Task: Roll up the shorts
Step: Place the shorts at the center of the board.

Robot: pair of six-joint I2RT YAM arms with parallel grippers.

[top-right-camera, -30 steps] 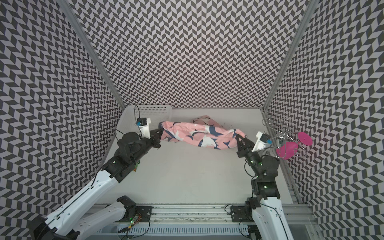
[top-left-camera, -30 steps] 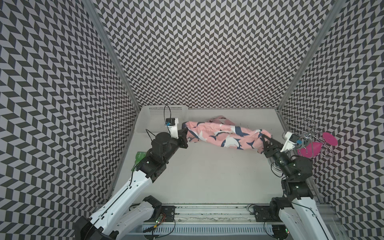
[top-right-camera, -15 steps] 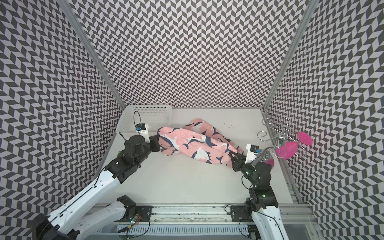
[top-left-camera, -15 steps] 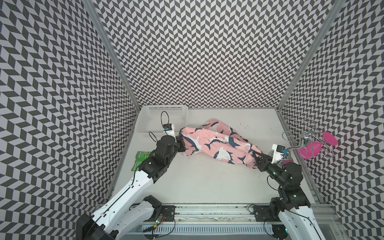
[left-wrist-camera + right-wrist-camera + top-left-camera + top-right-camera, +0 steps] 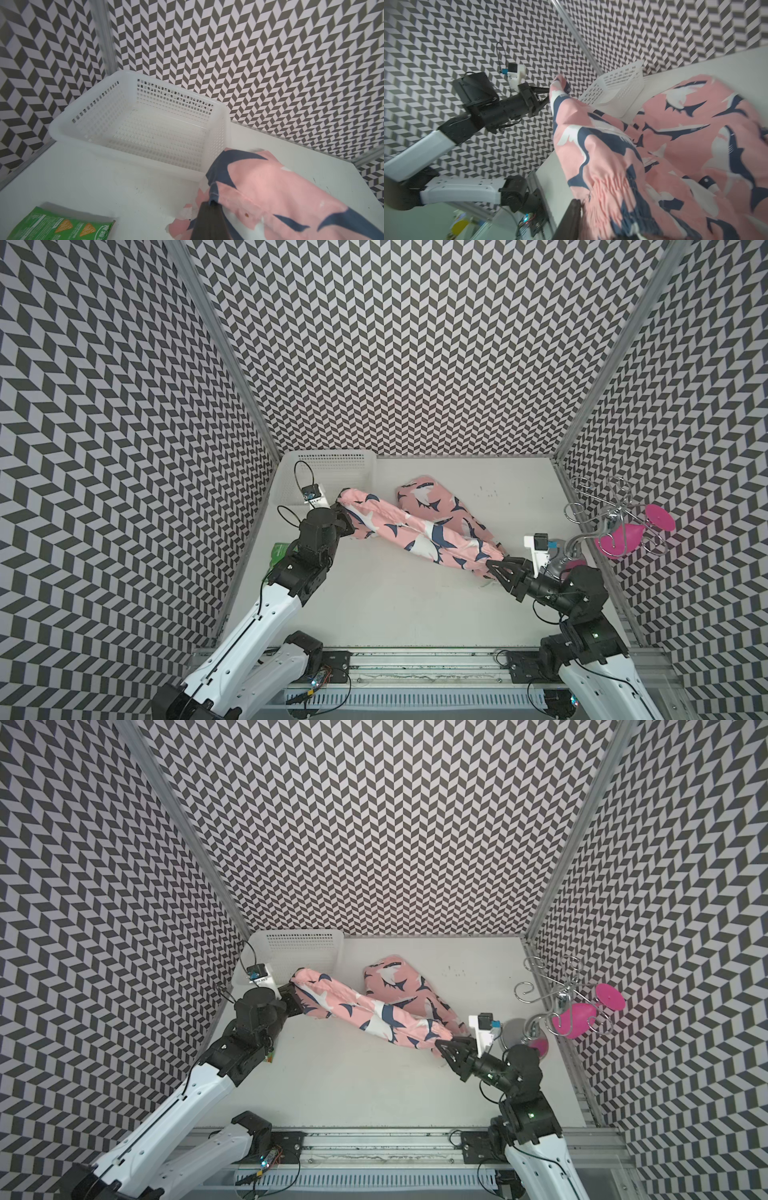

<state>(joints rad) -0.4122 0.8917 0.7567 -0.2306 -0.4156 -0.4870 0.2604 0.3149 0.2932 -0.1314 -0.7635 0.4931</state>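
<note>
So the shorts (image 5: 419,531) are strung out across the table (image 5: 395,605) from about 10 o'clock to 4 o'clock. One leg is lifted, and the other lies flat toward 12. The left fingers (image 5: 345,517) are clamped tight on the hem end at 10 o'clock, just beside the basket (image 5: 328,456), holding that end up off the table. The right fingers (image 5: 491,570) at 4 o'clock are partly open, with the gathered waistband end sitting between them, well up off the table.
</note>
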